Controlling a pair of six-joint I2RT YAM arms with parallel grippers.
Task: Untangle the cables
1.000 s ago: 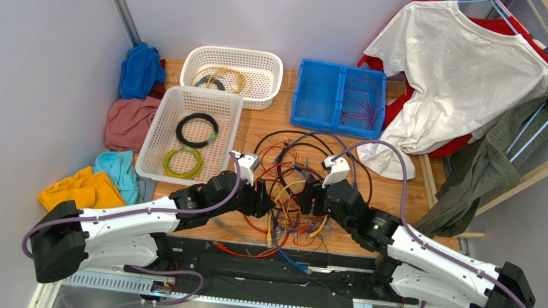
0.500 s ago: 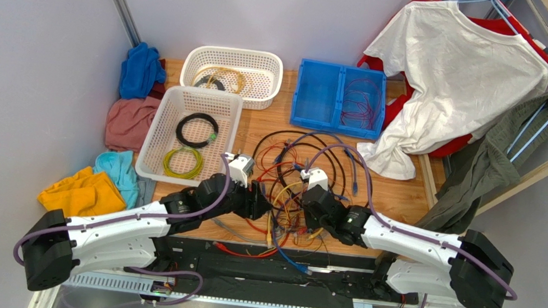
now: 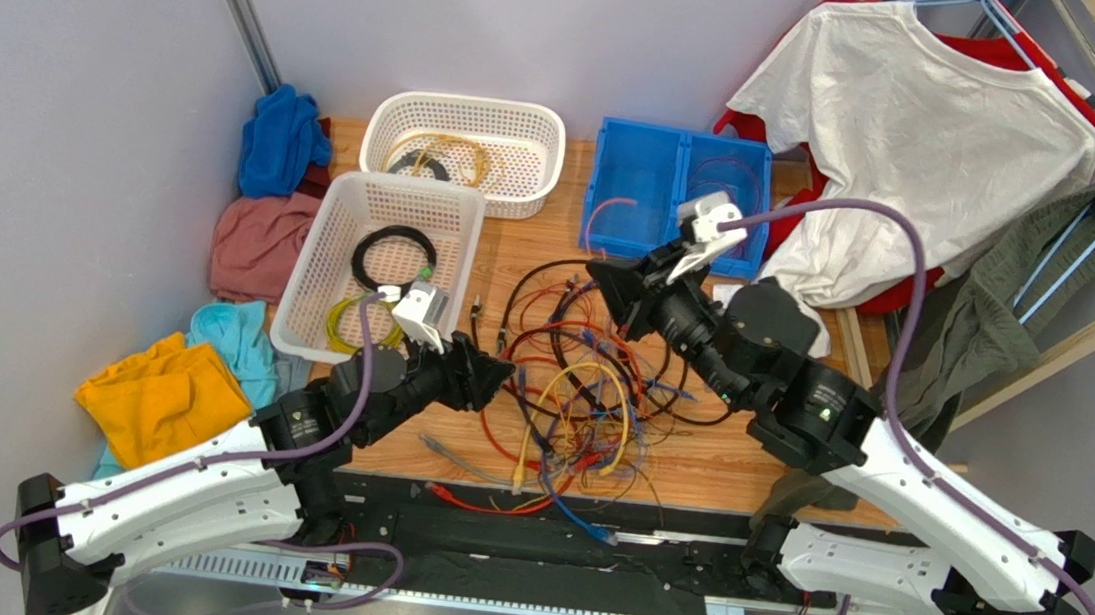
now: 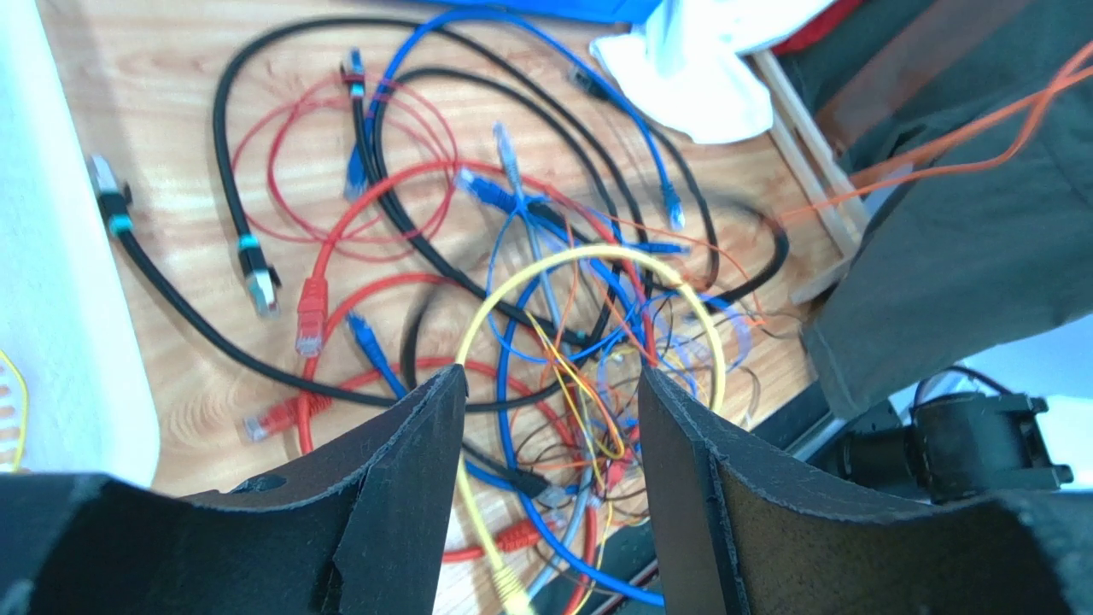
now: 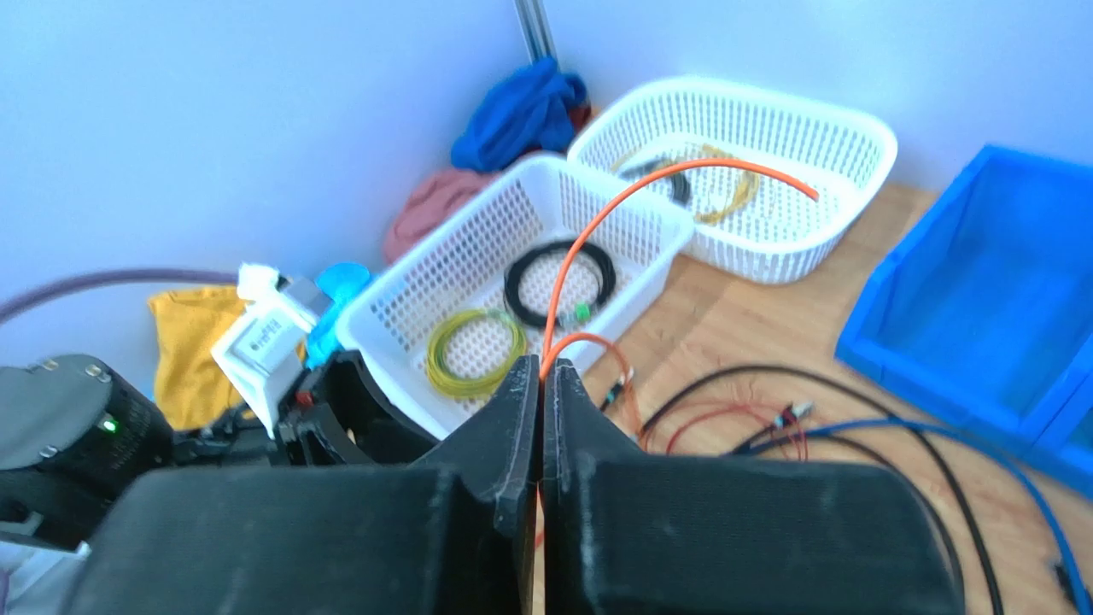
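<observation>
Where the wooden surface (image 3: 529,246) runs between two white baskets (image 3: 407,184) at left and one blue bin (image 3: 634,180) at the back, the cables (image 3: 575,401) lie tangled at its middle, with bare wood around them. The left jaws stand apart at the tangle's left edge. The right jaws, higher up, are clamped on one orange cable (image 5: 616,212). Lilac walls close in at the left and behind.

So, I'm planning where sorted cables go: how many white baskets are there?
2. The far basket sits at the back; the near basket lies in front of it, slightly left. None seems hidden.
</observation>
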